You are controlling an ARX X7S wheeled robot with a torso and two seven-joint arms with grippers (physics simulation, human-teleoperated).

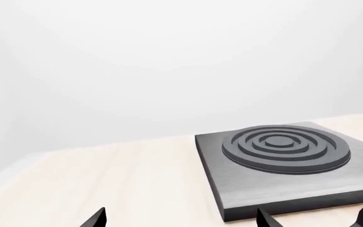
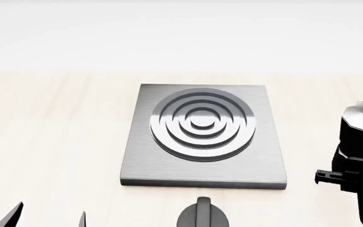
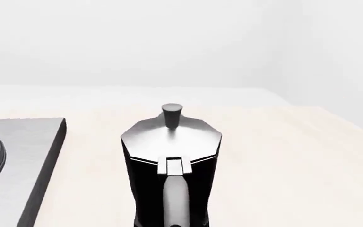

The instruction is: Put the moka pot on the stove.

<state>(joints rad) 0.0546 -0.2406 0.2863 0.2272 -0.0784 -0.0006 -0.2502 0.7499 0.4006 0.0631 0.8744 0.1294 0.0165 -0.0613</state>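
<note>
pot upright on desk, handle toward right tool, grip unclear | stove to its left | left tool open, empty, farther

Bright even light, sharp renders, soft glare on stove rings, faint shadows
</note>
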